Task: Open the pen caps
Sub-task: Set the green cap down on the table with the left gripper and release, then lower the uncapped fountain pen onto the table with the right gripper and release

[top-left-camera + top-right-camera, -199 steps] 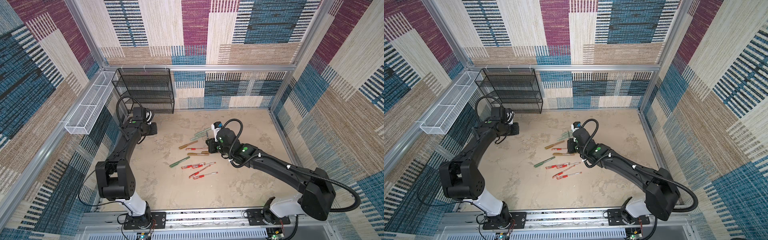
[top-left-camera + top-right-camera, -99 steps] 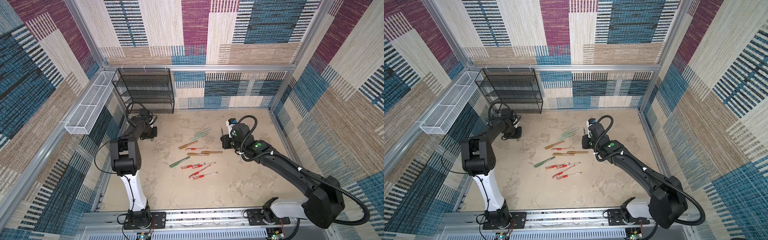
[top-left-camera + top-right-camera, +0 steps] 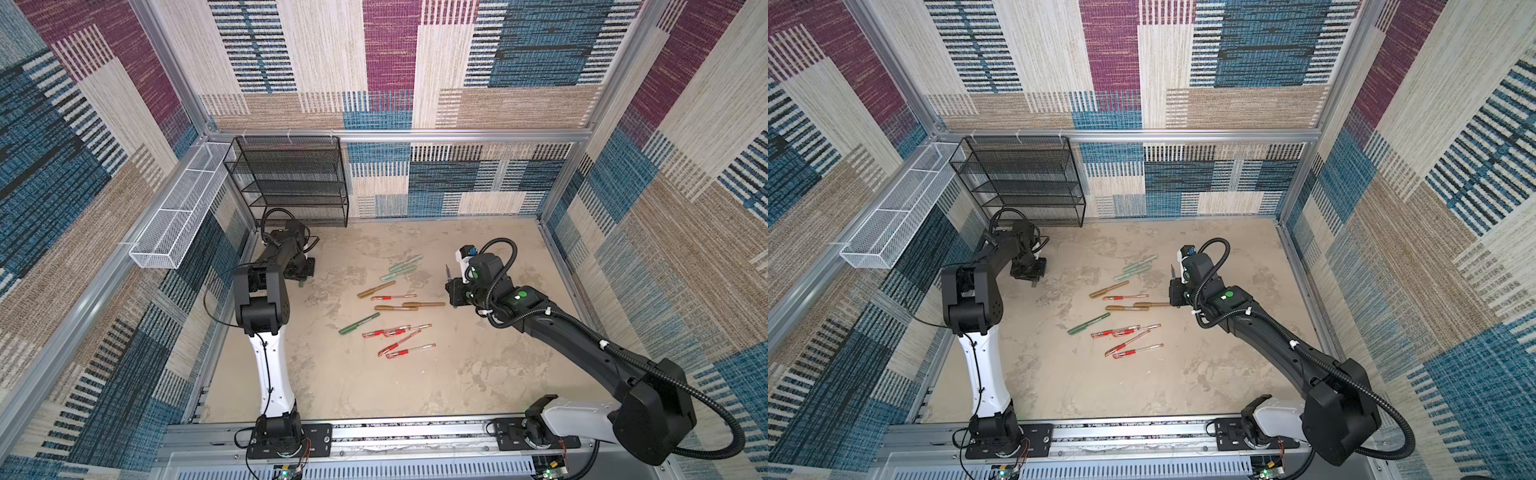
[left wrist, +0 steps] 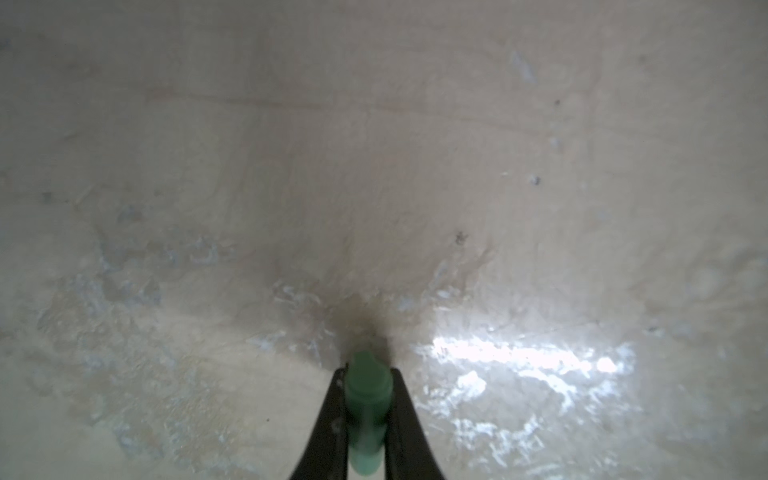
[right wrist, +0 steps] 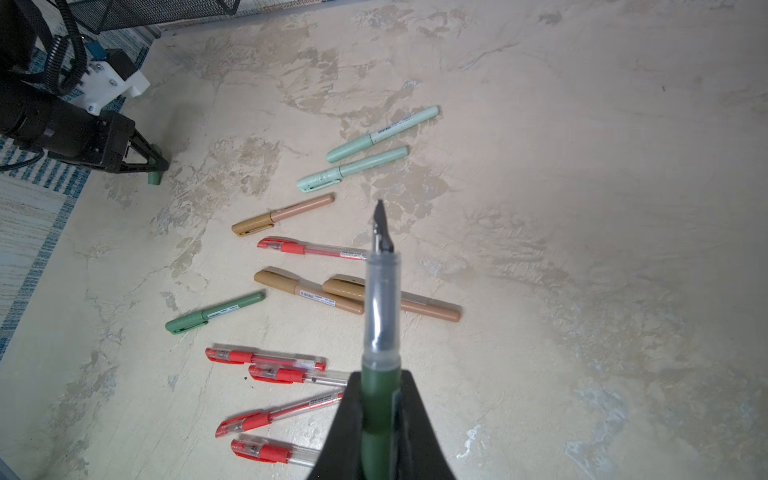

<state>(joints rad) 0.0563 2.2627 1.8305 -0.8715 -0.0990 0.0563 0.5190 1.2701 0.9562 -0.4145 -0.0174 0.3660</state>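
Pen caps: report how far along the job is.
Done: one cap is off. In hand: the left gripper pinches the green cap; the right gripper holds the bare-nibbed dark green pen body. Left: eleven pens lie capped on the table: two mint, three tan, one green, five red.

Patchwork woven panels [image 3: 390, 62] in blue, maroon and beige wall me in on three sides, held by an aluminium frame [image 3: 415, 135]. My desk [image 3: 374, 395] is a mottled beige, stone-like slab. A black wire-mesh shelf rack [image 3: 291, 183] stands in its far left corner against the back wall. Beside it, a white mesh basket [image 3: 178, 208] hangs on the left wall's rail. In the left wrist view, light glares in a bright patch [image 4: 519, 353] on the desk.
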